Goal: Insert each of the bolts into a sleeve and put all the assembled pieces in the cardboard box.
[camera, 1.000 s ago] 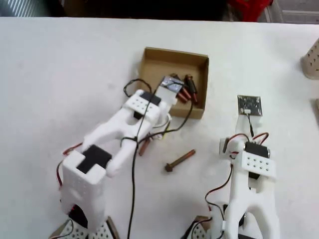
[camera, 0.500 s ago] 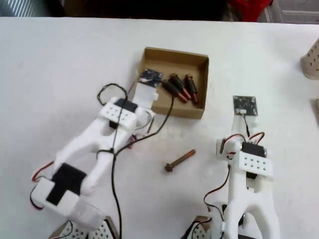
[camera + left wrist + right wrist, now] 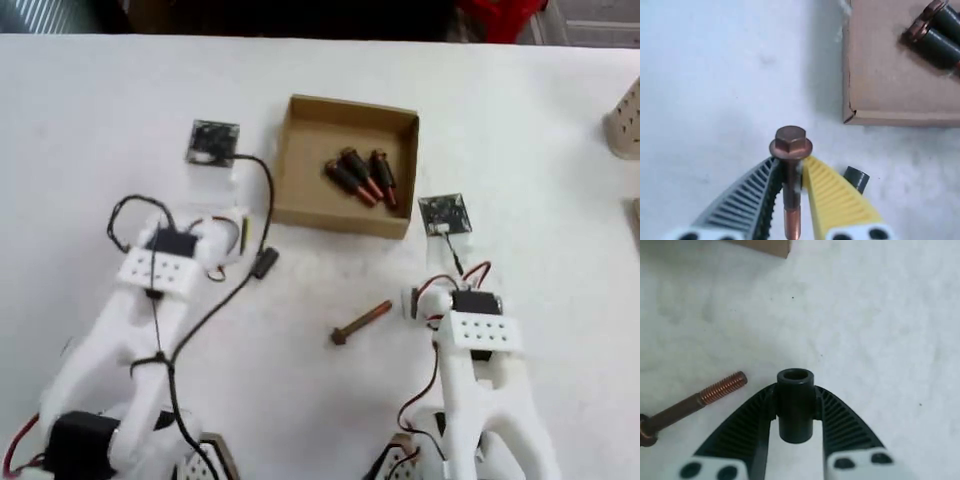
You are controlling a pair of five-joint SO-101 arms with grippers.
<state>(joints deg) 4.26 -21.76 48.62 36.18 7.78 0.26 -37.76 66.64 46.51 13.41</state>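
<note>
White table (image 3: 100,100) flanks the cardboard box (image 3: 340,215); left jaws grip bolt (image 3: 791,150), right jaws sleeve (image 3: 795,405).

White table (image 3: 100,90) (dark room (image 3: 300,15) behind), red object (image 3: 500,12) beyond it

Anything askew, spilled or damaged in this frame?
Nothing stands out. Three assembled pieces lie in the cardboard box, a loose bolt lies flat on the table, the left end effector grips a second bolt, the right end effector a sleeve.
</note>
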